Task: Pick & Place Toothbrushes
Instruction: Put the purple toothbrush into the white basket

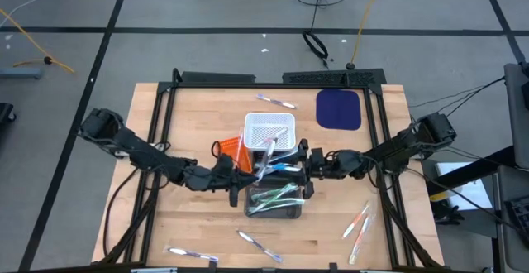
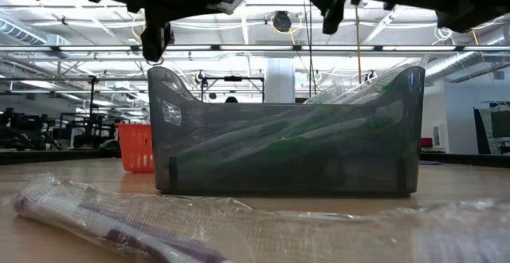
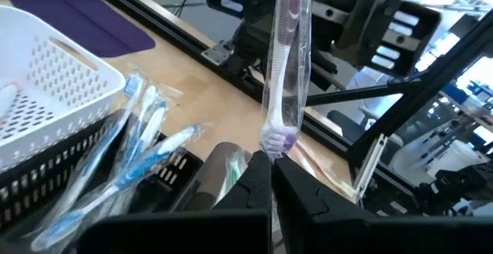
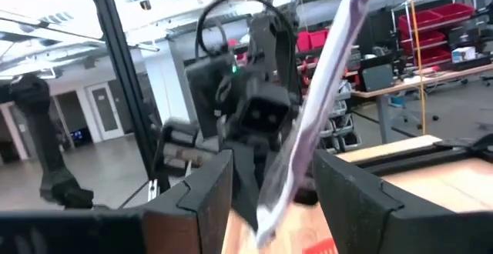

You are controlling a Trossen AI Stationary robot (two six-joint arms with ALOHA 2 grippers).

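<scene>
The toothbrush point(image 3: 283, 61) I care about is the purple one in its clear wrapper, pinched by its head end in my left tool point(image 3: 269, 165), whose fingers are clamped tight on it. In the left wrist view it stands up from the bottom centre to the top centre of the frame. In the high view both tools meet at the middle of the frame, just above the dark bin point(image 1: 275, 200).

My right tool point(image 4: 269, 188) is part open, with the wrapped handle passing between its two fingers at the lower centre of the right wrist view. I can't tell whether either finger touches it yet.

I judge this thing very light and fairly stiff, but the loose film around it looks slick and crinkly, so a grip on wrapper alone could slide. I'd take it on the solid handle, squarely across its width, not at the floppy sealed end.

Nearest the low camera, another wrapped purple brush point(image 2: 119, 219) lies on the worktop point(image 2: 470, 185) at the lower left. Behind it, at centre, the grey bin point(image 2: 287, 147) holds green brushes point(image 2: 319, 131). Further back on the left is an orange basket point(image 2: 137, 147). In the high view a white basket point(image 1: 269, 129) sits above the bin, and a blue mat point(image 1: 339, 109) lies at the upper right.
</scene>
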